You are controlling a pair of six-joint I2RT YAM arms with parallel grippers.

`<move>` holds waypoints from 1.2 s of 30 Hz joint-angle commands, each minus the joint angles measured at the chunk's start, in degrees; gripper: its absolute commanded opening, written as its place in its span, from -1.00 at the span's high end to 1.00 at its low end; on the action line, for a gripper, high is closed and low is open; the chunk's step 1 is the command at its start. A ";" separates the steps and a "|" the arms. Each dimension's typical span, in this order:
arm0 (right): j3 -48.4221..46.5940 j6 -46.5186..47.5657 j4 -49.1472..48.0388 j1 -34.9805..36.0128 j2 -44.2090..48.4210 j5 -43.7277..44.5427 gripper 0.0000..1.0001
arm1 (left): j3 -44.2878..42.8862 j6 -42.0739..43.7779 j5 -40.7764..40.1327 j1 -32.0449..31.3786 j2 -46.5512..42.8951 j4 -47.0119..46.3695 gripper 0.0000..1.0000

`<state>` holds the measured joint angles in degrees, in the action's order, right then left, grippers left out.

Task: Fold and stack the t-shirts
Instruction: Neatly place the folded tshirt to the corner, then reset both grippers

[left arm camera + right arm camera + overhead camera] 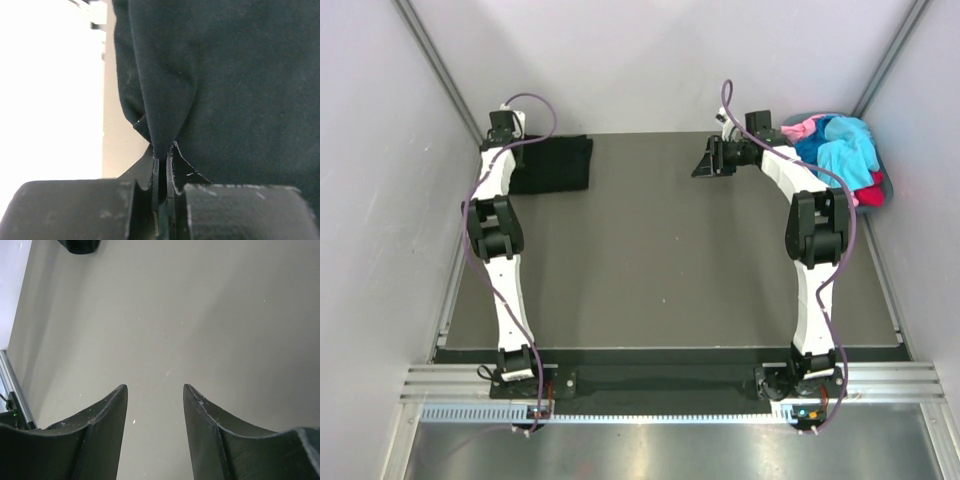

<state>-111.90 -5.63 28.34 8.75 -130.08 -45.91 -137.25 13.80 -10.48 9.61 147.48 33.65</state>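
Closest to the lens in the left wrist view, the left gripper [162, 165] has its jaws pressed together on a pinched fold of the black shirt [240, 75], and the dark cloth fills most of that frame above the fingers. From the overhead view the same shirt [560, 165] lies as a flat, roughly rectangular folded shape in the upper left of the table [650, 260], with the left arm [500, 250] stretched up along the left edge to reach its left side. The right gripper [155, 390] hangs with its jaws parted and nothing between them, only bare grey tabletop showing through the gap. Overhead, it [705, 165] sits above the upper middle of the table, pointing left, well apart from the black shirt. Behind the right arm [815, 240], in the upper right corner, a basket [792, 119] holds a loose heap of shirts: turquoise [845, 145] on top, pink [803, 128] toward the left, red [870, 192] at the lower right edge.
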 commanded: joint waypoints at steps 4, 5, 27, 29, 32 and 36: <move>-0.95 0.27 -1.44 -0.40 1.67 0.03 0.02 | -4.43 7.20 -8.85 3.05 1.84 -8.42 1.00; -0.95 0.27 -1.44 -0.40 1.76 0.21 0.02 | -4.52 7.73 -9.03 3.31 2.02 -8.60 1.00; -0.07 3.07 -0.83 0.65 3.69 2.14 -0.08 | -5.92 5.36 -15.97 1.30 0.89 -12.98 -0.25; -0.60 3.69 -0.74 0.56 4.13 3.37 -0.11 | -6.01 5.18 -19.38 0.24 0.09 -15.44 -0.35; -2.44 7.02 -0.04 0.56 4.05 5.65 -0.14 | -6.80 6.32 -22.30 -1.95 -0.79 -20.54 -0.63; -6.40 9.23 0.84 0.39 3.34 12.06 -0.32 | -6.54 5.98 -23.80 -5.38 -3.24 -21.61 -0.68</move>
<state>-113.03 -0.34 29.91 9.15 -130.08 -38.94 -141.18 20.45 -31.18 6.87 151.20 18.04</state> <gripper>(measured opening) 0.635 0.836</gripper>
